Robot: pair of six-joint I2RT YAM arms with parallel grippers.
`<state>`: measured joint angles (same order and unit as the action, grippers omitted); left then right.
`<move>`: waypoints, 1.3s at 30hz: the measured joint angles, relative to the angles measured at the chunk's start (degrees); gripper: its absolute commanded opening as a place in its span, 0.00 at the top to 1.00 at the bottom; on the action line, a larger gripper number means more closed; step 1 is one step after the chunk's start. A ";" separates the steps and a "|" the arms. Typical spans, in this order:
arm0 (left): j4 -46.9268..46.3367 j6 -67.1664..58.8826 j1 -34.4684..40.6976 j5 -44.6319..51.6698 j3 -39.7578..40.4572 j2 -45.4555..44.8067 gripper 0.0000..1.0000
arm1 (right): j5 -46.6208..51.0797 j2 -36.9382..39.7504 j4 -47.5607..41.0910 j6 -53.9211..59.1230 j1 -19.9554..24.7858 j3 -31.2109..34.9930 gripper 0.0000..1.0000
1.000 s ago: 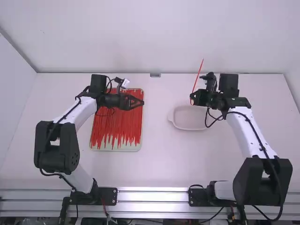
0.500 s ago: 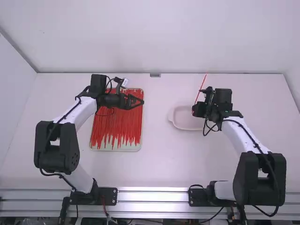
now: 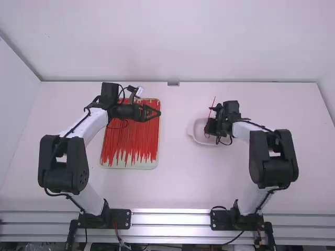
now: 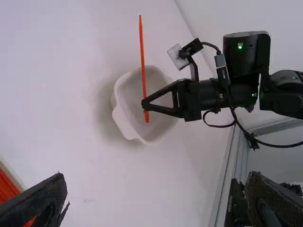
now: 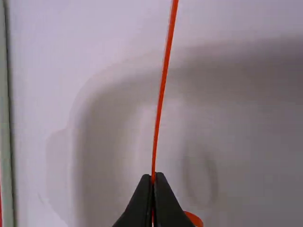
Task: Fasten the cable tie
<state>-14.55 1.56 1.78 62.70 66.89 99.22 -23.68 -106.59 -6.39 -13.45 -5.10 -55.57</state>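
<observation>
High view, right of centre: the right gripper (image 3: 210, 124) is clamped on the lower end of a red cable tie (image 3: 212, 106), which stands upright over the white bowl (image 3: 194, 134). The left gripper (image 3: 156, 112) is apart, above the tray (image 3: 128, 166). The tie looks light, thin, springy and slippery, so a hold close to the end seems safest.

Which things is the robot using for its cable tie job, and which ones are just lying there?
For the job:
- red cable tie, pinched in the shut right hand
- white bowl beneath it, probably

Just lying about:
- tray
- spare red ties on it; the open left hand hangs above them
</observation>
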 measured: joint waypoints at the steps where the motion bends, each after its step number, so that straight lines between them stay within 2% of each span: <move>1: 0.02 0.13 0.00 0.00 0.00 0.00 0.01 | 0.15 -0.13 -0.20 -0.09 -0.20 -0.37 0.96; 4: -0.02 0.17 -0.02 -0.44 0.00 0.00 0.01 | 1.36 -0.20 -1.60 -0.61 -0.42 -2.01 0.89; 5: -0.04 0.33 -0.02 -0.70 0.00 0.00 0.01 | 1.97 -0.17 -2.27 -0.76 -0.28 -2.71 0.78; 6: -0.07 0.35 0.00 -0.98 0.00 0.00 0.01 | 2.38 -0.20 -3.39 -0.96 -0.22 -3.41 0.42; 7: -0.07 0.35 0.00 -1.07 0.00 0.00 0.01 | 2.64 -0.17 -3.96 -1.44 -0.17 -3.67 0.01; 15: -1.29 0.35 0.00 -2.67 0.00 0.00 0.01 | 3.74 -0.17 -14.95 0.42 -0.15 -10.12 0.01; 19: -6.05 -0.11 -0.44 -5.18 0.00 -0.48 0.01 | 3.96 -0.13 -20.41 1.55 -0.55 -13.84 0.01; 23: -11.91 -1.86 -2.54 -7.93 0.00 -5.14 0.01 | 4.26 1.79 -24.48 2.25 -0.76 -14.67 0.01; 27: -15.74 -3.02 -5.46 -9.53 0.00 -13.31 0.01 | 4.44 7.08 -27.34 2.21 -0.74 -14.67 0.01; 32: -18.93 -3.10 -6.71 -12.68 0.00 -22.32 0.01 | 4.96 17.62 -33.51 2.25 0.09 -14.71 0.01; 39: -20.94 -3.10 -6.71 -13.90 0.00 -25.20 0.01 | 7.85 24.57 -39.30 1.55 -0.70 -14.86 0.01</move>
<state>-35.48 -1.54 -4.93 48.80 66.89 74.02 -15.84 -82.02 -45.69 -11.90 -5.80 -70.43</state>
